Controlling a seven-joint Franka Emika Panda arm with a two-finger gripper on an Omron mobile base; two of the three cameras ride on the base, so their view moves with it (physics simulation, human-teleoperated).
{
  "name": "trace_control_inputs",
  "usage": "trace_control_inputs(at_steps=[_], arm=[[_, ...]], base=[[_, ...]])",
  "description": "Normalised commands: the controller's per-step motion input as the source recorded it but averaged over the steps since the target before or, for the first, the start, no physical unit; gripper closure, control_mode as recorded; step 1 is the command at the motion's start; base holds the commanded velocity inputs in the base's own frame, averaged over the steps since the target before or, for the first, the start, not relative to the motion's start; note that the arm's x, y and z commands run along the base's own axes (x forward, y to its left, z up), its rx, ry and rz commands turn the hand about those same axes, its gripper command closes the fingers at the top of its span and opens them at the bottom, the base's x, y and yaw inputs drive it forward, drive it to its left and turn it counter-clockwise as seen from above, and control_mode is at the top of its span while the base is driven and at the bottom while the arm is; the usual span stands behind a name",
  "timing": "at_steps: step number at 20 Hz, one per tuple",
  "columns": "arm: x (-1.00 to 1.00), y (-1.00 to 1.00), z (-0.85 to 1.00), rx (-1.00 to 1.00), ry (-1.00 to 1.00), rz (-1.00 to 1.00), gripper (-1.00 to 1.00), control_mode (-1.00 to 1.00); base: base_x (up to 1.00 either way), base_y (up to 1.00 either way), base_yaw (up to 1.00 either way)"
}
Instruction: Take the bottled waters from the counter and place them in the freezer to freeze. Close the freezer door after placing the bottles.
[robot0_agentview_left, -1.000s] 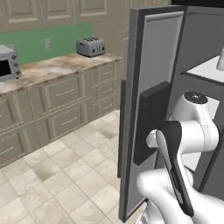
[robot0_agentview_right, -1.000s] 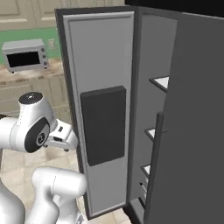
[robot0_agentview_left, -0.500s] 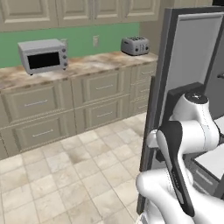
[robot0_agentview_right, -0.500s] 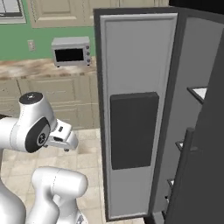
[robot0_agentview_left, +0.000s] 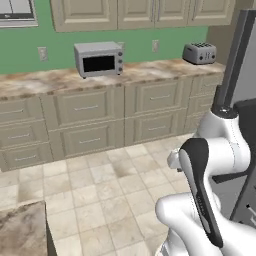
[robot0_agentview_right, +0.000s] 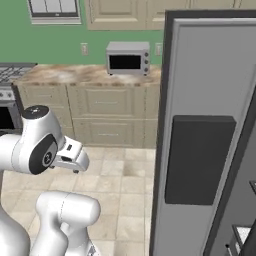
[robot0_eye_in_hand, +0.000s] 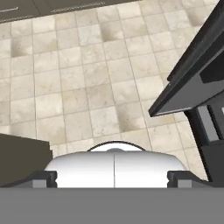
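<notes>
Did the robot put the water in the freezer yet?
At least one bottle, yes. Done: the freezer door stands open. In hand: nothing; the gripper is open and empty, pointing at the floor. Left: I see no bottles on this counter, so fetching any others, loading them and shutting the door remain.

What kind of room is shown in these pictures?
A home kitchen, by all signs: a marbled counter over beige drawers carries a toaster oven and a toaster, and a tall grey freezer door with a black dispenser panel stands open.

grey freezer door (robot0_agentview_right: 210, 75) w/ black panel, brown-beige marbled counter (robot0_agentview_left: 65, 80)
</notes>
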Motion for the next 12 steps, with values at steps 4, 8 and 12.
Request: trace_control_inputs(at_steps=[4,8,12], arm=[[0.0,0.0,0.0,0.0,0.0,0.0,-1.0,1.0],[0.0,0.0,0.0,0.0,0.0,0.0,-1.0,1.0],[0.0,0.0,0.0,0.0,0.0,0.0,-1.0,1.0]], base=[[-0.03,0.55,0.31],[0.04,0.53,0.19],[0.02,0.12,0.06]])
